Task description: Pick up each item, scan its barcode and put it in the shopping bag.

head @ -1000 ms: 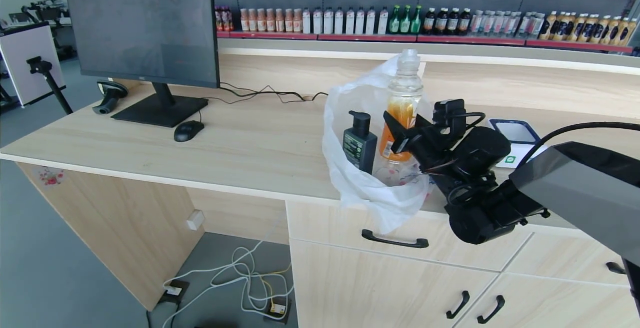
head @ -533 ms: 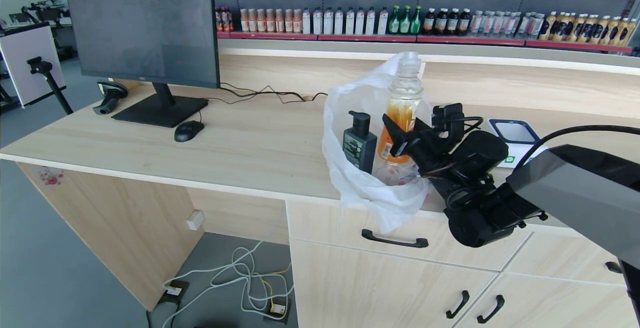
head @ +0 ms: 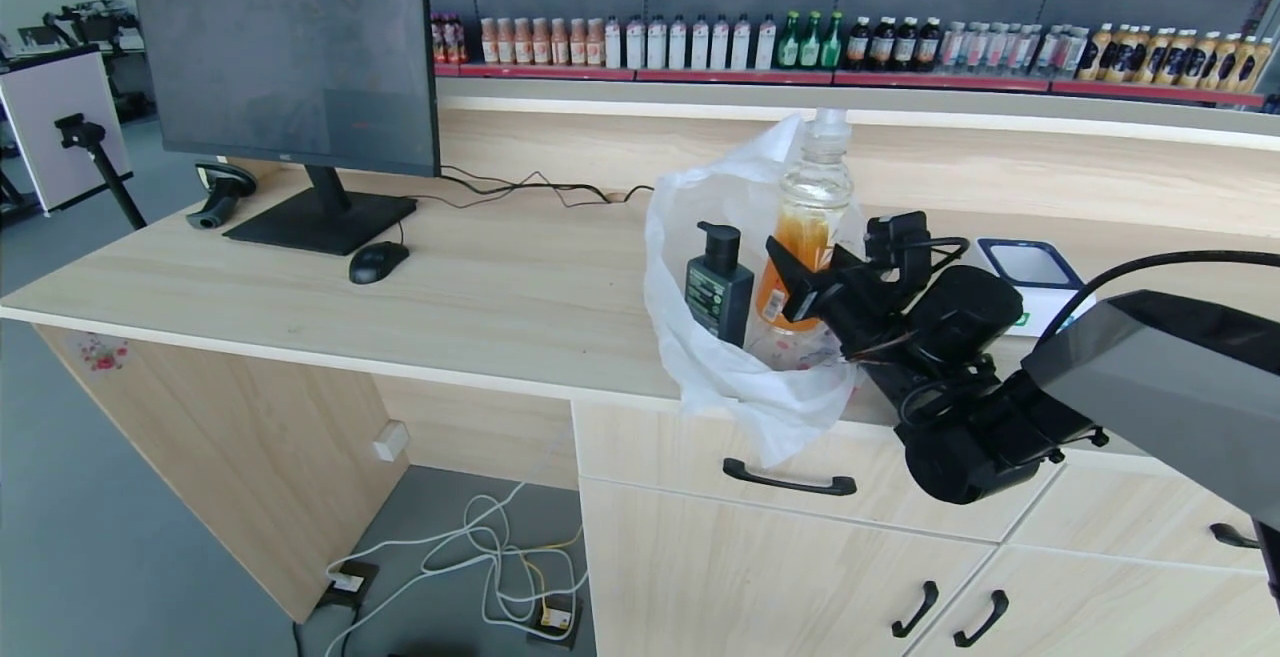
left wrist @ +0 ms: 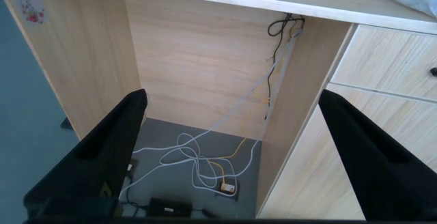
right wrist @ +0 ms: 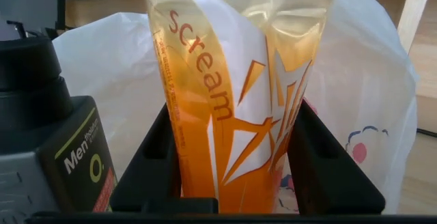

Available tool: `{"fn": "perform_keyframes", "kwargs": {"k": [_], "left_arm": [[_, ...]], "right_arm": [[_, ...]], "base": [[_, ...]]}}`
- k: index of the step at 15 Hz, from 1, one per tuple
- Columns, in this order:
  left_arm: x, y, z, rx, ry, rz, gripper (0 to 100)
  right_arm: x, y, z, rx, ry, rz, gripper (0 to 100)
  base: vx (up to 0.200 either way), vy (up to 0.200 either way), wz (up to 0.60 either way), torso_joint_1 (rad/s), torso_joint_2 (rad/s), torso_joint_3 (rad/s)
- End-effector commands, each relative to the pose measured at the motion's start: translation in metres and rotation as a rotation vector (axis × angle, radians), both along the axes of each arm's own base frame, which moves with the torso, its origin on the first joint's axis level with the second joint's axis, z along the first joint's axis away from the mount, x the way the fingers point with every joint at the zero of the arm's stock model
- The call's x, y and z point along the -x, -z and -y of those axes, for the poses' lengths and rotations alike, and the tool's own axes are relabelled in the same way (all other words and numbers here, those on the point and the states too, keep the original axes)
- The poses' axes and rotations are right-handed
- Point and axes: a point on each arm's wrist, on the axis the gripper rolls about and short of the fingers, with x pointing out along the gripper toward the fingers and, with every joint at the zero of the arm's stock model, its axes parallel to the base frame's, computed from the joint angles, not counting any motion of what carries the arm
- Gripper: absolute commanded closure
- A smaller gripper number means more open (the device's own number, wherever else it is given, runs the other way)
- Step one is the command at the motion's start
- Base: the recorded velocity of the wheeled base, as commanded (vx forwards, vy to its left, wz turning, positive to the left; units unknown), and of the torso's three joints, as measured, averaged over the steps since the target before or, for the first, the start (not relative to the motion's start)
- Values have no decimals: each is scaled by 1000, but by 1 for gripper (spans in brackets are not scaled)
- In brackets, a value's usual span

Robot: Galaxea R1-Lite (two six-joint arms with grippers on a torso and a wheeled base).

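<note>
Wooden counter (head: 500, 307), monitor (head: 285, 52), shelves (head: 900, 77) behind, right gripper (head: 795, 279) clasping bottle (head: 812, 197) in shopping bag (head: 700, 362)

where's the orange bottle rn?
Head view, right of centre: orange bottle upright inside the shopping bag on the counter, right gripper shut on it, dark pump bottle at its left.

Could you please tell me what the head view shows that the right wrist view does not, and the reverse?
The head view adds the monitor, mouse, handheld scanner, drink shelves and the orange drink bottle's clear neck and cap. The right wrist view adds a close look at the right gripper's fingers pressed against both sides of the bottle's label, and a small print on the shopping bag. Both show that bottle, the dark pump bottle beside it and the white bag.
</note>
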Motion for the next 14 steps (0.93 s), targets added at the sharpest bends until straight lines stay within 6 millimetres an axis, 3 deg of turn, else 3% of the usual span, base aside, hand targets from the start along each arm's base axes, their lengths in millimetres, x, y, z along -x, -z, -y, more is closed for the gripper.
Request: {"fn": "perform_keyframes", "kwargs": {"k": [1,7,14], "left_arm": [[0,0,0,0,0,0,0],[0,0,0,0,0,0,0],[0,0,0,0,0,-2,0]], "right_arm": [[3,1,1,4,0,-9,0],[5,-1,2,4,-1,-9,0],[27,-34,9,-8,1,44,0]], "base": [[0,0,0,0,0,0],[0,0,0,0,0,0],[0,0,0,0,0,0]]}}
